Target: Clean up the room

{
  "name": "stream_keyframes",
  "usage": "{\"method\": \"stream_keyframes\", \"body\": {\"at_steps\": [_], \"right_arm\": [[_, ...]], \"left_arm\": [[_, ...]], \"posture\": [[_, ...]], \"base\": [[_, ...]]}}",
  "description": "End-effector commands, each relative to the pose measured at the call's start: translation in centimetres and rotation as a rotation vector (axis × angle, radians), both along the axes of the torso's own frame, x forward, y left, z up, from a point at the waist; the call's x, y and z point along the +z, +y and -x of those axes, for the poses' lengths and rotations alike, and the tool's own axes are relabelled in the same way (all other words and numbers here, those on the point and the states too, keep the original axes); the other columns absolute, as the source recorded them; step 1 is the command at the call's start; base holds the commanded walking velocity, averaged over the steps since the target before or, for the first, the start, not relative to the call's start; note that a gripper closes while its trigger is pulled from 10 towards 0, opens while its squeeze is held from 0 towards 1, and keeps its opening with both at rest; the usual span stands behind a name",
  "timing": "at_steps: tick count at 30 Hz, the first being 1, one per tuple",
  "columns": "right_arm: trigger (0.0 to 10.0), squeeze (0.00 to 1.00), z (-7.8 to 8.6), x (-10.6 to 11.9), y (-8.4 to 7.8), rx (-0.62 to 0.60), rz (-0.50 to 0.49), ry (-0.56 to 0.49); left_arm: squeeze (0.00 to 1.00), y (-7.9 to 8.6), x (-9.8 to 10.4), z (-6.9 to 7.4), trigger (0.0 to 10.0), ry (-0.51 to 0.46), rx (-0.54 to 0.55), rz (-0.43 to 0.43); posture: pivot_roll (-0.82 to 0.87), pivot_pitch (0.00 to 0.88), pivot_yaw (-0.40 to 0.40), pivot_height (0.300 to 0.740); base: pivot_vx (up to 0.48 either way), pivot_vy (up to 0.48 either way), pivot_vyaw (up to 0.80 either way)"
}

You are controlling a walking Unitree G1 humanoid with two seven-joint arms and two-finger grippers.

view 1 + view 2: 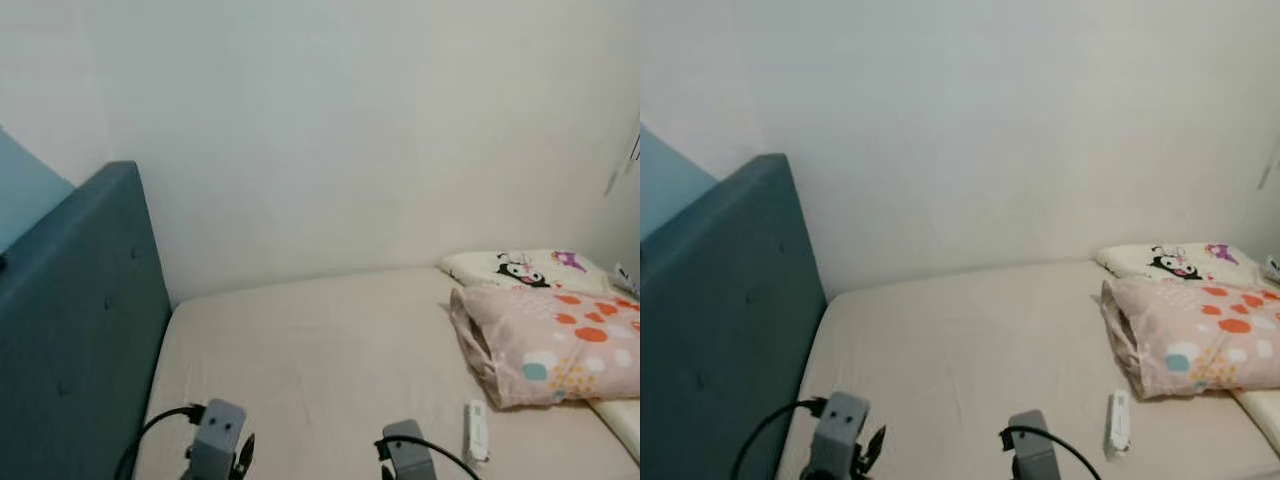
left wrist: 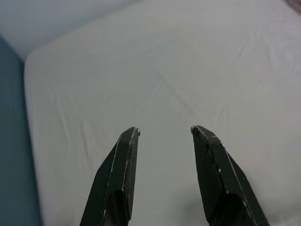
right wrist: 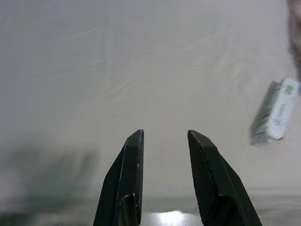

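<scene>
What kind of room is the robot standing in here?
Most likely a bedroom: a mattress under a pale sheet, a blue padded headboard beside it, and a dotted pillow with a cartoon pillow.

A bed (image 1: 300, 350) covered in a plain cream fitted sheet, set into the corner of a white-walled room. At its right side lies a pink pillow (image 1: 560, 340) with orange dots. Behind it lies a white cartoon-print pillow (image 1: 525, 268). A small white box (image 1: 477, 430) lies just before the pink pillow.
</scene>
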State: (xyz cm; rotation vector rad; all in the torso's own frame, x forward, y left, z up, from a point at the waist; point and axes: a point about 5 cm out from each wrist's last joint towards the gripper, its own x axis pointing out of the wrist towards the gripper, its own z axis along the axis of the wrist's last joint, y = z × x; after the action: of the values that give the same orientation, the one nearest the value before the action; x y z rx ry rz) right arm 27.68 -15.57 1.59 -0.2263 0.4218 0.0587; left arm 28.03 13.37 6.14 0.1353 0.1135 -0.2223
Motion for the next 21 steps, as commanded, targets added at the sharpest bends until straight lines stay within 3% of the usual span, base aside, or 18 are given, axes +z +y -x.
{"method": "stream_keyframes", "body": {"at_steps": [1, 21], "right_arm": [[10.0, 0.00, 0.25, -0.25, -0.34, -0.016, -0.004, 0.012], [10.0, 0.00, 0.35, -0.41, -0.21, -0.015, -0.010, 0.021]], "left_arm": [[0.00, -0.41, -0.50, 0.31, 10.0, 0.022, -0.010, 0.013], [0.00, -0.32, -0.59, 0.44, 10.0, 0.017, -0.019, -0.002]], "posture": [[-0.02, 0.099, -0.013, 0.740], [-0.02, 0.101, -0.010, 0.740]], "base": [[0.285, 0.000, 0.00], [0.000, 0.000, 0.00]]}}
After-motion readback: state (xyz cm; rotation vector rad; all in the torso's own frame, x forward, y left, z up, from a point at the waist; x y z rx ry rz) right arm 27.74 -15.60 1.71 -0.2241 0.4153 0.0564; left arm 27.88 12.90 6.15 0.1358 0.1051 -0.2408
